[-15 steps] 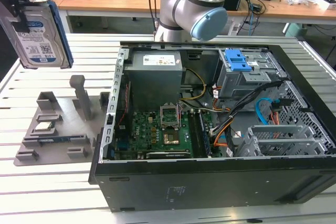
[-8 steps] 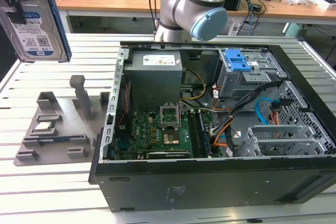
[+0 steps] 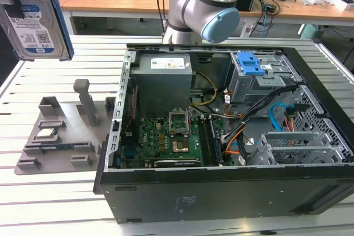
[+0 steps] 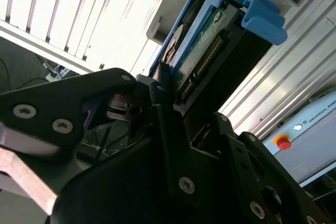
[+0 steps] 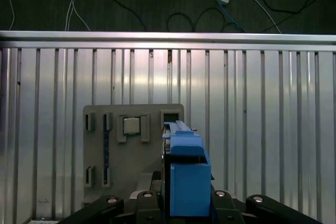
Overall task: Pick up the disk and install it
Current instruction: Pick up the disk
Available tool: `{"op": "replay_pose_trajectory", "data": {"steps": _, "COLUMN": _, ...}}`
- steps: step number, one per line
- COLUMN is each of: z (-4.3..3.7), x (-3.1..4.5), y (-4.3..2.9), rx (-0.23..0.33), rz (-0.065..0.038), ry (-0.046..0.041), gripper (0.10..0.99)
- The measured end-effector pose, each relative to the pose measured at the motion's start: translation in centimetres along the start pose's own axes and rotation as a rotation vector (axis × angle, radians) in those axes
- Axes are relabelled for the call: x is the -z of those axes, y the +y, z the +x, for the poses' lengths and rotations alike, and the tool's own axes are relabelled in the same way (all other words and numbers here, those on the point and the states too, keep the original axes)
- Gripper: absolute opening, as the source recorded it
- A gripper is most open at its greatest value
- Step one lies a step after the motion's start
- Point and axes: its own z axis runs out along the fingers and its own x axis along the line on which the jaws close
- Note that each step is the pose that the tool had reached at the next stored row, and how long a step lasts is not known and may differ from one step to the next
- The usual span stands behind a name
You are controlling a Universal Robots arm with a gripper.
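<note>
My pincer (image 4: 164,88) is clamped on the disk (image 4: 210,45). In the second wrist view its black fingers (image 4: 166,124) press on the two flat faces near one end, so the connector edge and the blue carrier's tab stick out beyond the tips. I judge that this grip leaves the far end clear to go into a bay.

In the exterior view the disk (image 3: 36,17) hangs in the upper left of the frame, label towards the camera, raised well above the surface (image 3: 61,203) and touching nothing else. Lower in that frame, at middle left, sits the grey holder (image 3: 55,136) with a small square chip (image 3: 47,132) in one pocket. The first wrist view looks down past the disk's blue edge (image 5: 186,177) onto that holder (image 5: 131,150).

The open computer case (image 3: 221,192) takes the centre and right of the exterior view, well apart from the disk, with a blue latch (image 3: 251,63) on its drive cage at upper right. I judge the height is meant to clear the case wall.
</note>
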Motion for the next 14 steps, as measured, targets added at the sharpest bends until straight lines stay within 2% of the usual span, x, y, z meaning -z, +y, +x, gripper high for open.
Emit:
{"op": "replay_pose_trajectory", "data": {"steps": 4, "z": -0.01, "x": 0.61, "y": 0.0, "rx": 0.0, "rz": -0.001, "ry": 0.0, "gripper": 0.361}}
{"op": "replay_pose_trajectory", "data": {"steps": 10, "z": -0.01, "x": 2.26, "y": 0.0, "rx": 0.0, "rz": -0.002, "ry": 0.0, "gripper": 0.361}}
{"op": "replay_pose_trajectory", "data": {"steps": 14, "z": -0.01, "x": 3.04, "y": 0.0, "rx": 0.0, "rz": -0.003, "ry": 0.0, "gripper": 0.361}}
